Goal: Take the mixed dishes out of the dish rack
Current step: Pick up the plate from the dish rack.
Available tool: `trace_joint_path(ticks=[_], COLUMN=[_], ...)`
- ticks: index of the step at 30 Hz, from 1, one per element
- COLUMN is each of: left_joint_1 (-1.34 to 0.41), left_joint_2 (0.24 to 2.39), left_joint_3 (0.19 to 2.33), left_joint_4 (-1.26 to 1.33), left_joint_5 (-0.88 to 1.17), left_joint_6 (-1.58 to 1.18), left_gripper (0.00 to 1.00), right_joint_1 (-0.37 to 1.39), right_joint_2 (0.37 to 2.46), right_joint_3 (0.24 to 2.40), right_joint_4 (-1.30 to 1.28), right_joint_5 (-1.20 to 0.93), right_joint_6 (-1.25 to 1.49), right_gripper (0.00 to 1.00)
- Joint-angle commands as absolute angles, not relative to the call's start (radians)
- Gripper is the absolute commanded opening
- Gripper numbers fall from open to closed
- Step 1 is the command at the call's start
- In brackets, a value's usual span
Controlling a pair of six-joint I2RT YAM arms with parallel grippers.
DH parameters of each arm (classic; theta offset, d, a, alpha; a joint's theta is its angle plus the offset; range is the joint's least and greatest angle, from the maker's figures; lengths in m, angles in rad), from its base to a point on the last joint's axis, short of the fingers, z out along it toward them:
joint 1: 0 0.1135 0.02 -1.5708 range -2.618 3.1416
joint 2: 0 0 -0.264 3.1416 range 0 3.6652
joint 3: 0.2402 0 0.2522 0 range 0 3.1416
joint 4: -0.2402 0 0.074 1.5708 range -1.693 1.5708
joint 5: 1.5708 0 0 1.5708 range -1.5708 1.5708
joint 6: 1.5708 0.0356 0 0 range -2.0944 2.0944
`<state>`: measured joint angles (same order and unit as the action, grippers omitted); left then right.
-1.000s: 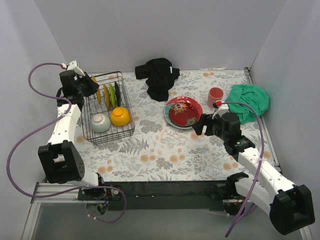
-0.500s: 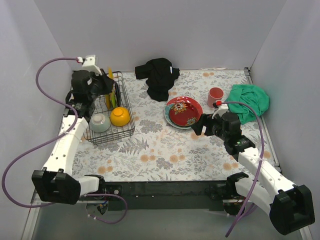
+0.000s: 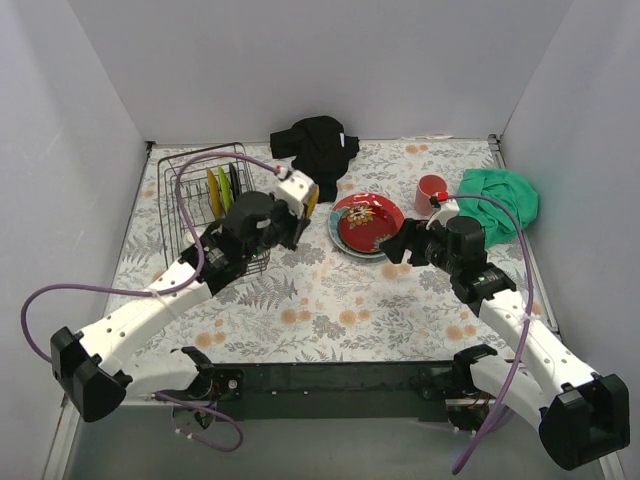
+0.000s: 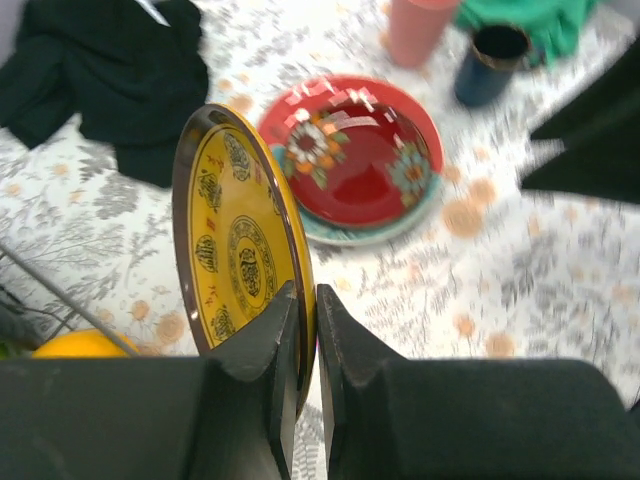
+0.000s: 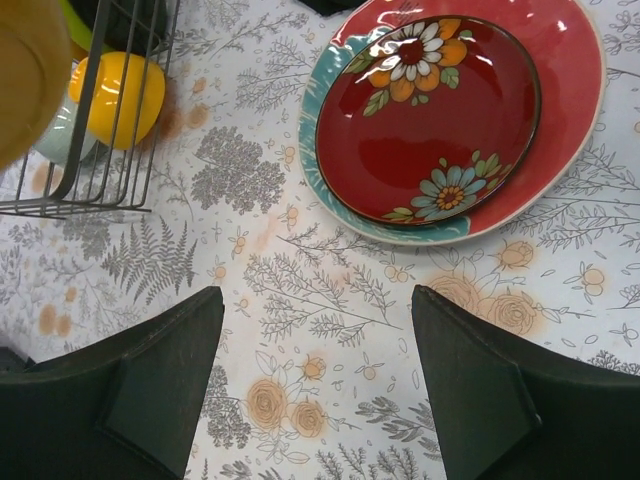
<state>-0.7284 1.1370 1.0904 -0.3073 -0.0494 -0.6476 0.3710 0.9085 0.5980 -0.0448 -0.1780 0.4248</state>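
My left gripper (image 3: 303, 203) is shut on the rim of a yellow patterned plate (image 4: 238, 250) and holds it on edge above the table, between the dish rack (image 3: 181, 176) and the stacked red-rimmed plates (image 3: 368, 222). The rack holds upright green (image 3: 222, 188) and black (image 3: 233, 184) plates, an orange bowl (image 5: 118, 95) and a white bowl (image 5: 52, 138). A pink-red cup (image 3: 431, 190) and a dark blue mug (image 4: 489, 62) stand right of the red plates (image 5: 430, 115). My right gripper (image 5: 318, 330) is open and empty over bare table just in front of those plates.
A black cloth (image 3: 318, 152) lies at the back centre and a green cloth (image 3: 500, 200) at the back right. White walls close in the table on three sides. My left arm stretches across the rack's front right corner.
My left arm has lifted the yellow plate out of the rack and swung it right toward the red plates. My right arm has barely moved.
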Motion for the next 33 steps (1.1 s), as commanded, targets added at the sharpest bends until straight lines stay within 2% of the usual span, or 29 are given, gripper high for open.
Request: trace_joint_path(ticks=[1, 11, 26, 29, 32, 33], left_joint_1=[-0.903, -1.242, -1.404, -1.413, -1.417, -1.419], left_joint_2=[1.124, 1.316, 1.526, 1.545, 1.554, 1.557], left_joint_3=[1.039, 1.005, 1.032, 1.037, 1.037, 1.037], left_joint_4=[-0.302, -0.272, -0.118, -0.098, -0.08, -0.078], left_joint_5=[-0.213, -0.54, -0.666, -0.673, -0.673, -0.67], left_joint_6=[-0.516, -0.393, -0.27, -0.25, -0.239, -0.239], left_gripper=[0.0, 0.0, 0.0, 0.0, 0.0, 0.0], right_joint_1=[0.373, 0.373, 0.373, 0.373, 0.373, 0.373], right_joint_2=[0.891, 0.9, 1.044, 1.087, 1.127, 1.137], right_joint_3=[0.657, 0.701, 0.698, 0.693, 0.687, 0.684], right_joint_4=[-0.058, -0.092, -0.129, -0.133, -0.133, -0.133], right_joint_5=[-0.232, -0.279, -0.393, -0.422, -0.454, -0.472], right_joint_6=[0.486, 0.569, 0.597, 0.584, 0.581, 0.58], right_gripper=[0.84, 0.84, 0.82, 0.78, 0.7, 0.64])
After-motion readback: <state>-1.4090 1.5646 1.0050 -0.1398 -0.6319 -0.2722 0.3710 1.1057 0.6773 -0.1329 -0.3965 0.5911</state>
